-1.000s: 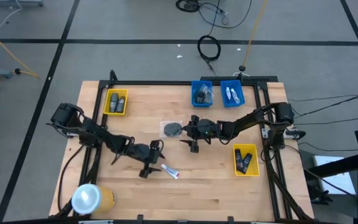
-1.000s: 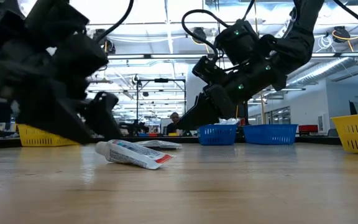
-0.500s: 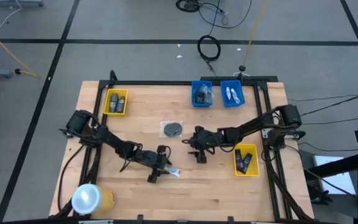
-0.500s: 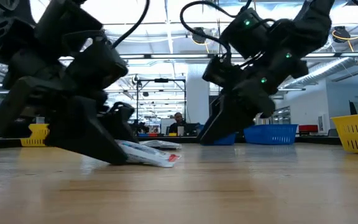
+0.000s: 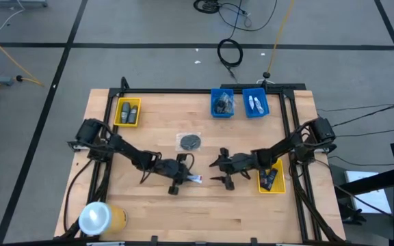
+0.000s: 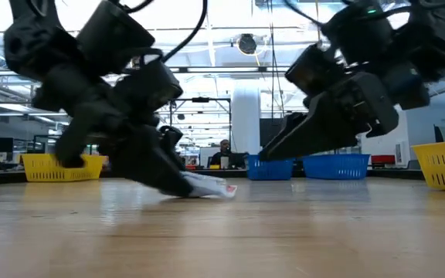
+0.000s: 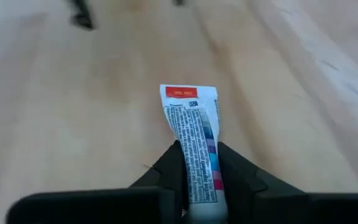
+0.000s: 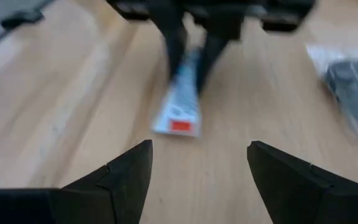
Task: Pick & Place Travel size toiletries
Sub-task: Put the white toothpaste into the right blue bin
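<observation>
A little white tube [image 7: 191,118] with red and blue marks lies near the table's middle, also visible in the high view [image 5: 195,180] and the low view [image 6: 213,188]. My left gripper [image 7: 201,171] is shut on it, reaching in from the table's left [image 5: 182,176]. My right gripper [image 5: 219,172] hovers open just right of the tube, pointing at it, with nothing between its fingers [image 8: 197,165]. A round grey disc in a clear bag [image 5: 191,142] lies flat on the wood beyond them. My left gripper pinches the tube between its two fingers [image 7: 174,168], on the tube's two long sides at the end nearest the wrist [image 7: 197,177]. The fingers slant down from the table's left and lie along the tube. The flat red-marked end [image 7: 188,93] points away, low at the table.
Two blue bins [image 5: 221,102] [image 5: 255,102] stand at the far edge. One yellow bin [image 5: 128,113] is at the far left and another [image 5: 270,175] at the right, behind my right gripper. A big yellow roll [image 5: 101,219] sits at the near left corner.
My left gripper has moved toward the table's right, lowered over the tube and shut on it, and the tube has shifted a little to the right. My right gripper has swung from beside the disc bag toward the near edge and stayed open.
</observation>
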Motion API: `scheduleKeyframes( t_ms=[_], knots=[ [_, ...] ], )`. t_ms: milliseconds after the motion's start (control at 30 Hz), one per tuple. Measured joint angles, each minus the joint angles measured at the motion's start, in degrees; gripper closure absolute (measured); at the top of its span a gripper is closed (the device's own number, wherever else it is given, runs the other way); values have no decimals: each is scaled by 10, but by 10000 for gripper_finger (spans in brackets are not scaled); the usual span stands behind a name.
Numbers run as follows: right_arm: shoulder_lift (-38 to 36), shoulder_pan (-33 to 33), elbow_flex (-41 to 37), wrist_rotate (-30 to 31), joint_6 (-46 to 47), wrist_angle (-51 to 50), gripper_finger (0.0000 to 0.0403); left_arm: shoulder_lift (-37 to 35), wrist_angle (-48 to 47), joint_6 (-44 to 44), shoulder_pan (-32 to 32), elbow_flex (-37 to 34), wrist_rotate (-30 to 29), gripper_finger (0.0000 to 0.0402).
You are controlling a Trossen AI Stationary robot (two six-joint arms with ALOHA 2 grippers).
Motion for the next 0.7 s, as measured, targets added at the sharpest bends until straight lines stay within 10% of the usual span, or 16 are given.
scheduleKeyframes(
  t_ms=[233, 700],
  knots=[
    [0, 12, -21, 47, -75, 57, 149, 1, 86, -13, 53, 0, 24, 340],
    [0, 17, -7, 124, -542, 84, 162, 1, 98, -202, 148, 49, 232, 341]
  ],
)
